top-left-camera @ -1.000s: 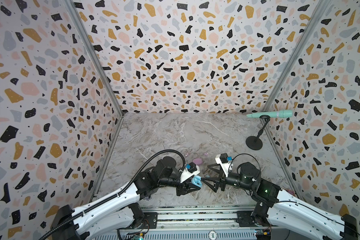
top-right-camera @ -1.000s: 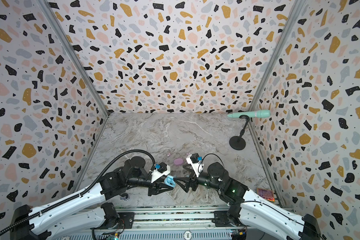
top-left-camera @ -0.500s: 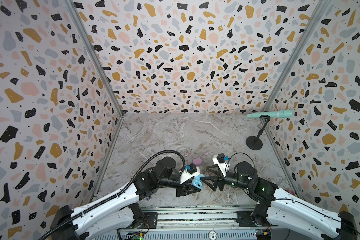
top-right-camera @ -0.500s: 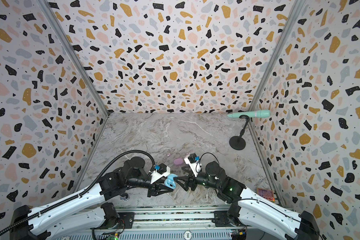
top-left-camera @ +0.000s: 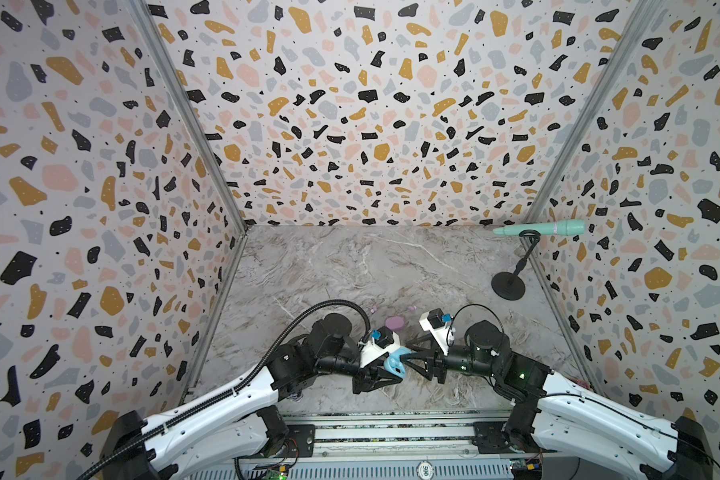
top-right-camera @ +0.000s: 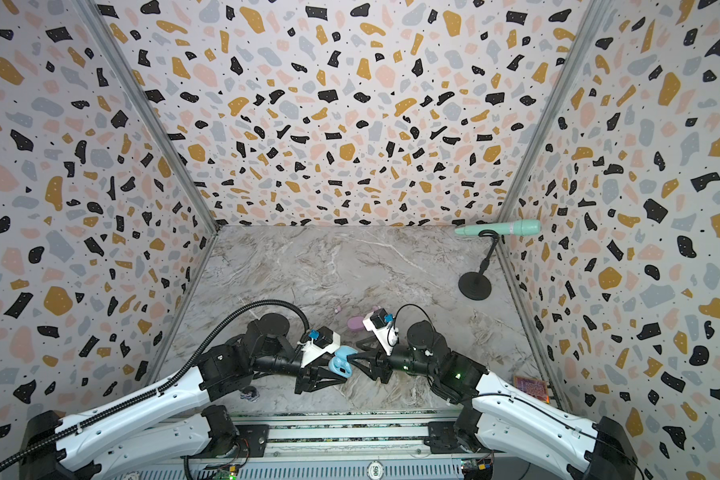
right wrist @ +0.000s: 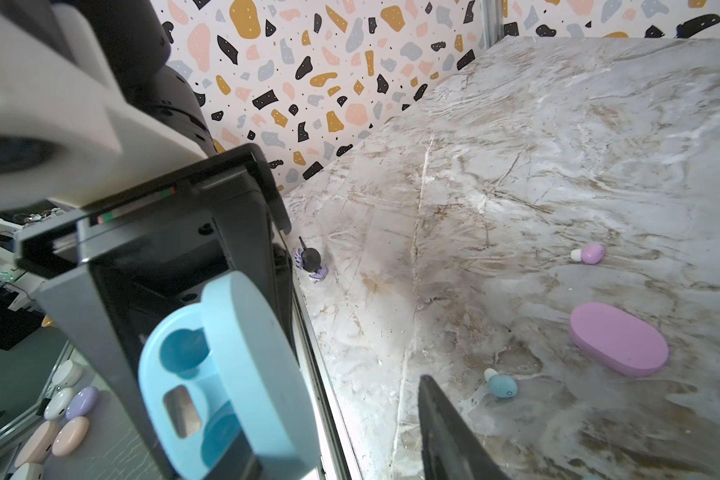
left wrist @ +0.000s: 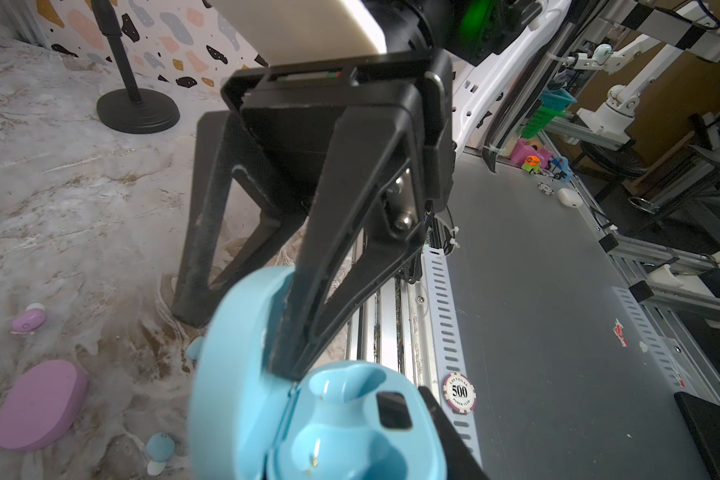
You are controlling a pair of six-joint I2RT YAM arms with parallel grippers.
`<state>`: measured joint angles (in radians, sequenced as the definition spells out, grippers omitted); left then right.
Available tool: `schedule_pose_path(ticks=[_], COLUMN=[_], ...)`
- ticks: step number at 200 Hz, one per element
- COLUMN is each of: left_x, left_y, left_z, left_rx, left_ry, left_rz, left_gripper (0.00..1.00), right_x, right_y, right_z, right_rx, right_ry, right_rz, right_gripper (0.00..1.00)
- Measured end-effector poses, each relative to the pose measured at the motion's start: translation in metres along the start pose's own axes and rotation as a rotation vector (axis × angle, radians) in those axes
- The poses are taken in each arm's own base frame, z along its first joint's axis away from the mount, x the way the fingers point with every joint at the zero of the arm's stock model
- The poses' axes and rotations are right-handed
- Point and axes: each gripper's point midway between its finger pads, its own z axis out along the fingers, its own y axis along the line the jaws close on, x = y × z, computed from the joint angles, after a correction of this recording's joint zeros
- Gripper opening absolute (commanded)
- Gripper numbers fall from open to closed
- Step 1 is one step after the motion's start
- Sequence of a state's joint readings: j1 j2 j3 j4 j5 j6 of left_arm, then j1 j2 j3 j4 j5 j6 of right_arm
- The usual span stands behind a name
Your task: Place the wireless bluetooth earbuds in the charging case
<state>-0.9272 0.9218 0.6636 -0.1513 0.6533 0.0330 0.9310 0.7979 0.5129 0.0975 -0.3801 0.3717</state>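
Earbuds (blue earbud [right wrist: 501, 384], pink earbud [right wrist: 591, 252]): lay loose on surface [right wrist: 516, 166]; judged light, slick, best pinched across bulb. Open blue case [left wrist: 341, 419] pinched in left pincer [top-left-camera: 389, 372]; right pincer [left wrist: 238, 343] spread at lid.

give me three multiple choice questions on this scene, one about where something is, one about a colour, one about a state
1. Where is the closed lilac oval plastic case?
A. clamped in a gripper
B. flat on the marble table
C. stacked on another case

2. What colour is the hinged plastic charging case held by the left gripper?
A. pale blue
B. white
C. green

3. What state is that held case in?
A. shut
B. open, both wells filled
C. open, both wells empty

Answers:
1 B: both wrist views show it lying on the table, clear of the arms.
2 A: it is pale blue in every view.
3 C: the left wrist view shows the lid up and two bare wells.
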Motion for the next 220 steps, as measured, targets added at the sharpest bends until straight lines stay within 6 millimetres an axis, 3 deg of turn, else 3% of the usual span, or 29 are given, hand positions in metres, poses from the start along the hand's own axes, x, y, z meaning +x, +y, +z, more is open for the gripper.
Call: schedule_pose_path(ticks=[118,220], left_x=[0.007,0.007], left_y=[0.004,0.003], left_z=[0.007,0.007], left_rx=[0.005,0.01], left_ry=[0.027,0.027], left_rz=[-0.02,-0.041], left_gripper=[0.0,0.0], right_x=[-0.006,-0.004], right_y=[0.018,0.018], right_z=[0.002,0.003], right_rx=[-0.056,-0.045], right_ry=[0.01,0.018], right_rz=[-0.046,-0.086], right_gripper=[0.27,0.14])
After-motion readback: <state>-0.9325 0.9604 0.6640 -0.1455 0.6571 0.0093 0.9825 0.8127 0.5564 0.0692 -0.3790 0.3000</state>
